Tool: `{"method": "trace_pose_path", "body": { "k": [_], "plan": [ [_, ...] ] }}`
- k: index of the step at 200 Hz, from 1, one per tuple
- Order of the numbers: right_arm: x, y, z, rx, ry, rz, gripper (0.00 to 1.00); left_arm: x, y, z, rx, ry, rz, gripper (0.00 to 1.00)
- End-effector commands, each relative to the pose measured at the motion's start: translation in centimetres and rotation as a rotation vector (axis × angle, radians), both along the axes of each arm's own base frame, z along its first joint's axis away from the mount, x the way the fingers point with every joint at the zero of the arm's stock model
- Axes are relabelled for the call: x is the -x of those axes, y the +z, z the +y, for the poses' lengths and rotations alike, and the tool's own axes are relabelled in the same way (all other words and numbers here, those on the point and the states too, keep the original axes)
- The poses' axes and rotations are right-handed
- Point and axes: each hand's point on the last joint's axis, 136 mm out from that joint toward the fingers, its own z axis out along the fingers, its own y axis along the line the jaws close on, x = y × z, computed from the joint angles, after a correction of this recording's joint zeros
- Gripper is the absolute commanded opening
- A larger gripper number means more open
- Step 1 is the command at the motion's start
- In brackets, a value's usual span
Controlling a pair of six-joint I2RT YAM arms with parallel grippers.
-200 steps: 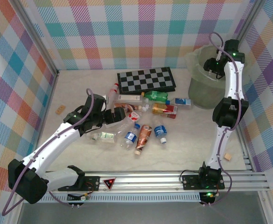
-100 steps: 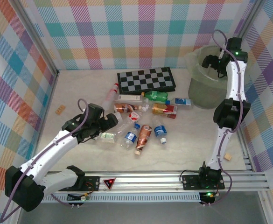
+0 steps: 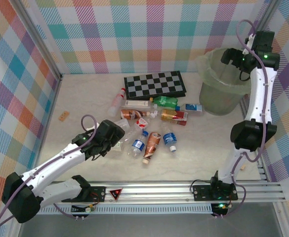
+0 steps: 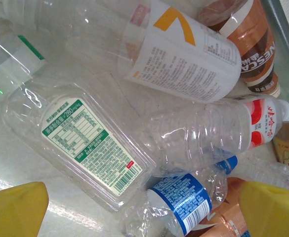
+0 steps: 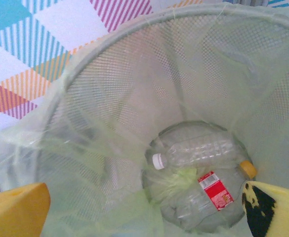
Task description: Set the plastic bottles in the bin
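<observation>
Left gripper (image 4: 144,212) wide open, empty — hovering over green-label bottle (image 4: 92,148), centre-left of frame. Light, thin, slick, crushable: grab mid-body across label. Right gripper (image 5: 144,210) open, empty, over bin (image 3: 218,101) — upper right.

The checkerboard (image 3: 155,84) lies flat near the back of the table (image 3: 85,94). Just in front of it, the plastic bottles (image 3: 153,141) lie heaped on their sides. To its right stands the bin (image 3: 213,101), with two bottles (image 5: 193,150) lying inside. Well to its front-left lies a wooden block (image 3: 63,116).
</observation>
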Motion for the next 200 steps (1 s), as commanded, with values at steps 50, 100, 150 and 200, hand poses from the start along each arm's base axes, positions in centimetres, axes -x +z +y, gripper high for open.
{"method": "trace_pose_path", "body": {
  "k": [50,100,150,200],
  "plan": [
    [5.3,2.9,12.4,-0.123,0.305,-0.049,0.99,0.4,-3.2,-0.5,0.066,0.192,-0.021,0.96],
    [10.1,1.8,18.0,-0.291,0.515,0.005,0.99,0.5,-6.0,-0.2,0.090,0.261,-0.005,0.94],
    [13.1,-0.3,19.3,-0.346,0.583,0.078,0.99,0.3,-7.6,0.3,0.061,0.284,-0.009,0.93],
    [14.9,-3.2,21.4,-0.462,0.633,0.139,1.00,0.4,-8.9,0.2,0.020,0.271,0.022,0.79]
  ]
}}
